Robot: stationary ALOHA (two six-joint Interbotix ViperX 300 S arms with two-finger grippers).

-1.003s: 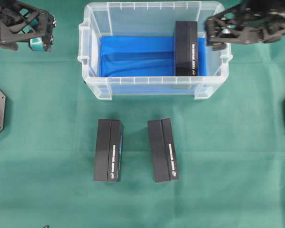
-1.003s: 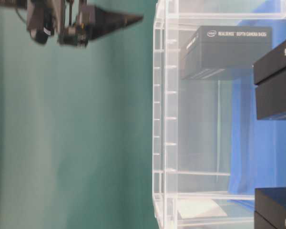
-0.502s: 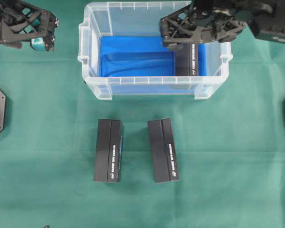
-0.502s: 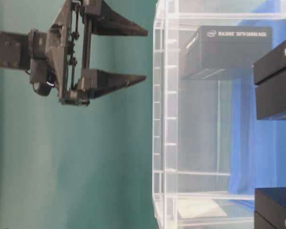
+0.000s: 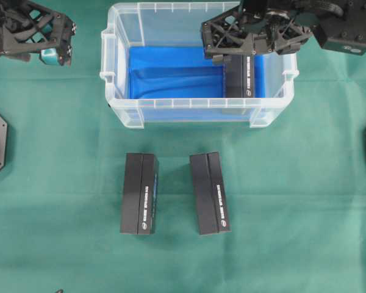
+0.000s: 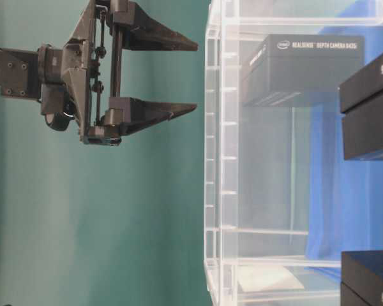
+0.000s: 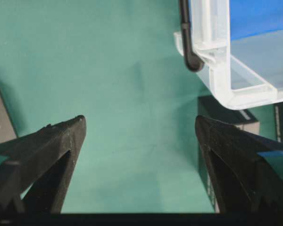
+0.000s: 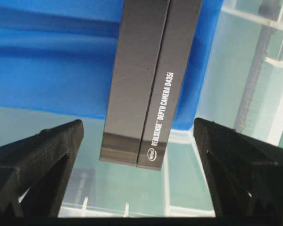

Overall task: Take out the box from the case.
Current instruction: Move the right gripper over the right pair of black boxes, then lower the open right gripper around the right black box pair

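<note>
1. The case [image 5: 195, 110], a clear plastic bin with rim handles and a blue lining on its floor, stands on the green surface [image 5: 293, 195] toward the far side of the overhead view.
2. One black box [image 5: 239, 76] lies inside the case at its right end, on the blue lining, with its long side running from the far wall toward the near wall. White lettering runs along its edge in the right wrist view [image 8: 151, 80].
3. The right tool [image 5: 249, 36] hangs above the case, over the far end of that box. Its fingers [image 8: 37, 160] are spread wide and empty, one on each side of the box in the wrist view, not touching it.
4. From table level the right tool [image 6: 191, 76] points toward the case rim, its tips just beside the clear wall in that view.
5. The left tool [image 5: 33, 33] sits apart from the case, over the far left of the surface. Its fingers [image 7: 42, 155] are also spread wide and hold nothing, with a corner of the case in its wrist view.
6. Two more black boxes lie on the surface in front of the case: the left spare box [image 5: 139, 193] and the right spare box [image 5: 210, 193]. They lie side by side with a gap between them, the right one slightly tilted.
</note>
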